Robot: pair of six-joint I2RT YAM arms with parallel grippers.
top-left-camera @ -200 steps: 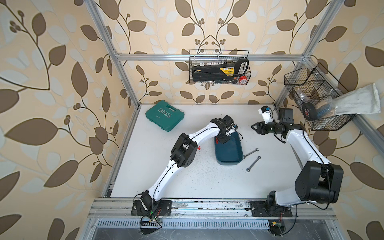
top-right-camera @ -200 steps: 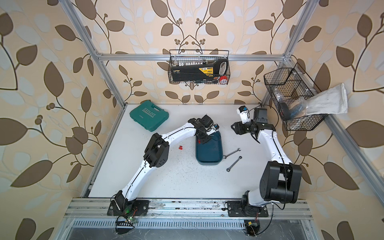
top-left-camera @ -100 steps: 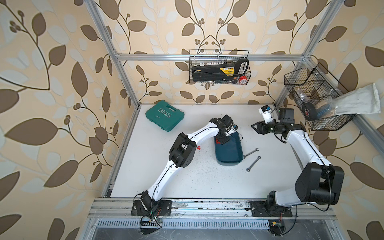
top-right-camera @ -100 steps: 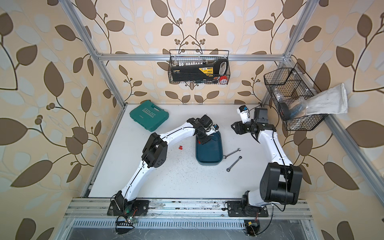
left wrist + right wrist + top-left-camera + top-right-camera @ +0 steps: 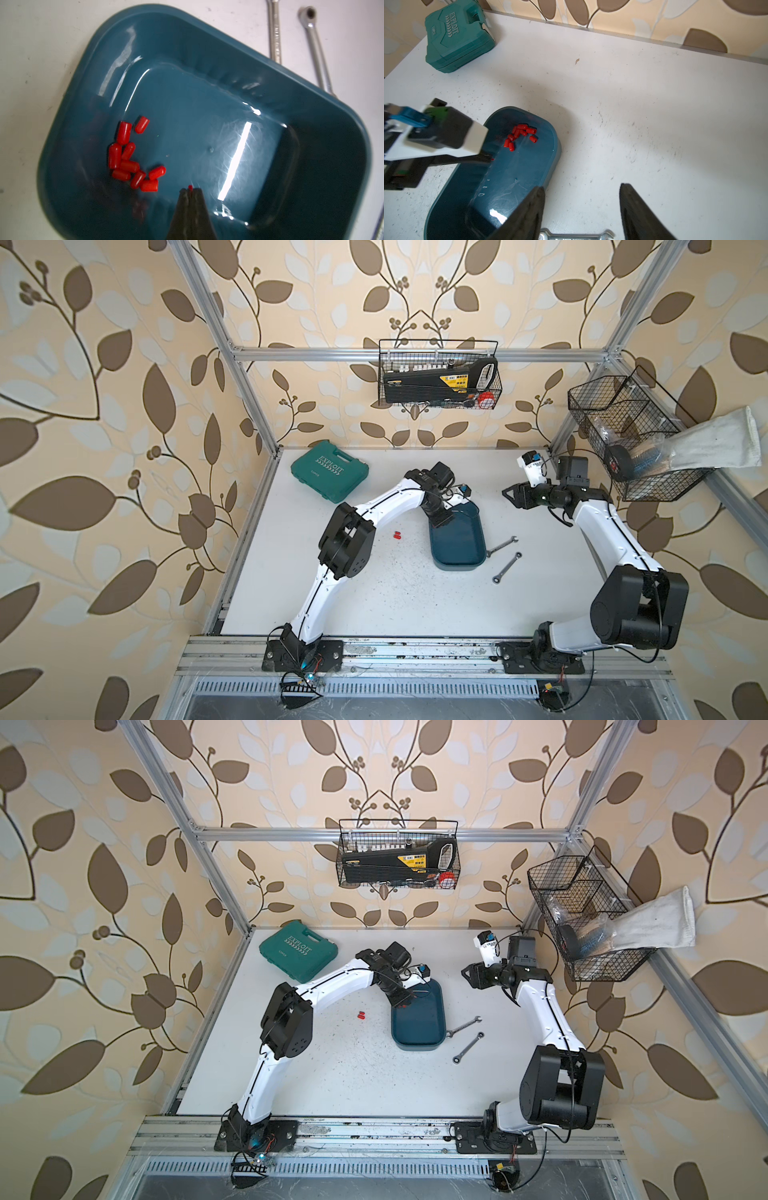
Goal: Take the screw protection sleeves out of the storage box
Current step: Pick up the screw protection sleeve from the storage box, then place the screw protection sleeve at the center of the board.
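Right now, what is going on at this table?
The left tool is shut on one red sleeve over the storage box. A cluster of sleeves lies inside the box, and two sleeves lie on the table beside it. The right tool is open and holds nothing.

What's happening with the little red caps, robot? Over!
Left gripper shut on one red cap, over the blue box. Right gripper open, empty. Pile of caps in box, two caps out on table. Nothing in the way.
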